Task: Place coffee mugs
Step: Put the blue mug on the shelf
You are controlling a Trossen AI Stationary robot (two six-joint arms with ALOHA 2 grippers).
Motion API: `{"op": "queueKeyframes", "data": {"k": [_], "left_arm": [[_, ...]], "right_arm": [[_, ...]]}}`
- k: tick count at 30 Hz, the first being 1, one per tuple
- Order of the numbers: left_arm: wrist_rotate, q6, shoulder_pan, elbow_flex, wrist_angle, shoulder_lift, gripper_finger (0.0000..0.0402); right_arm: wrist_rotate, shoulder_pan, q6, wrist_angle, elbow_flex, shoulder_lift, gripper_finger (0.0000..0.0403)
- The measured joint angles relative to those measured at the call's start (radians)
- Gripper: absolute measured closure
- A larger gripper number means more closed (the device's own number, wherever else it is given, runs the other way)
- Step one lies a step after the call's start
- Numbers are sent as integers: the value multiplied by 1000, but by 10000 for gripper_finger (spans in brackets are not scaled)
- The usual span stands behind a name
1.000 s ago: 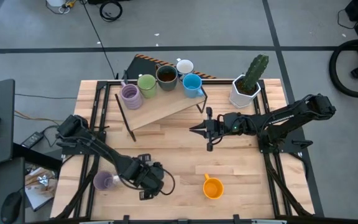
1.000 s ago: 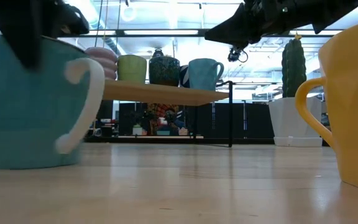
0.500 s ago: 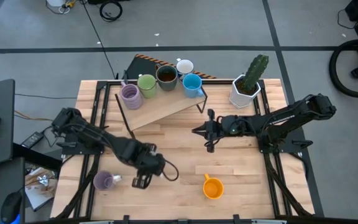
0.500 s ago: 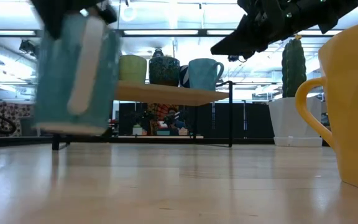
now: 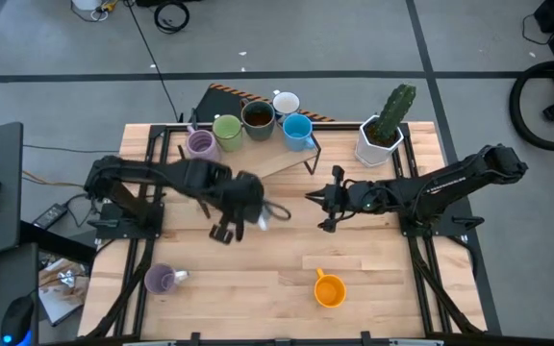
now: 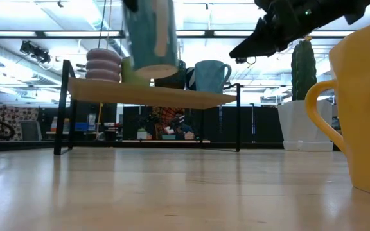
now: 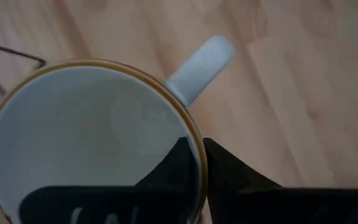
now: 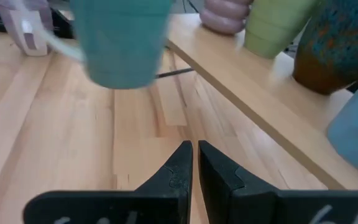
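The teal mug (image 6: 151, 35) is in your left claw (image 5: 241, 204), whose fingers are pinched together on its rim (image 7: 194, 163), one inside and one outside, with the white handle (image 7: 199, 60) pointing away from the fingers. You have it lifted clear of the desk (image 5: 373, 274), hanging just in front of the near edge of the wooden shelf (image 5: 258, 163), near the desk's middle.

Your right claw (image 5: 313, 199) is closed with nothing in it, its two fingers (image 8: 178, 168) pressed tip to tip, held above the desk to the right of the lifted mug and pointing toward it.

On the shelf, you have the purple mug (image 5: 200, 145), green mug (image 5: 227, 128), dark brown mug (image 5: 257, 117), blue mug (image 5: 297, 129) and a white mug (image 5: 286, 102) at the far edge. A second purple mug (image 5: 160, 280) sits near the desk's left front, and the orange mug (image 5: 329, 290) stands near the front centre. The cactus pot (image 5: 379, 141) is at the far right.
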Motion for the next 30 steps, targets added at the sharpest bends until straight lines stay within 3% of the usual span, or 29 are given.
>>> {"op": "queueKeyframes", "data": {"k": [5,15,23,30], "left_arm": [[13,119,114,46,0,0,369],[15,175,287,121,-15,34,369],[-29,266,369,129,14,80,369],[-10,312,397,128,3,106,369]], "right_arm": [[2,0,-30,-1,0,-6,372],[-15,-50,-65,42,0,-6,372],[-68,-68,-59,45,1,4,372],[-83,-65,-53,44,1,7,372]]}}
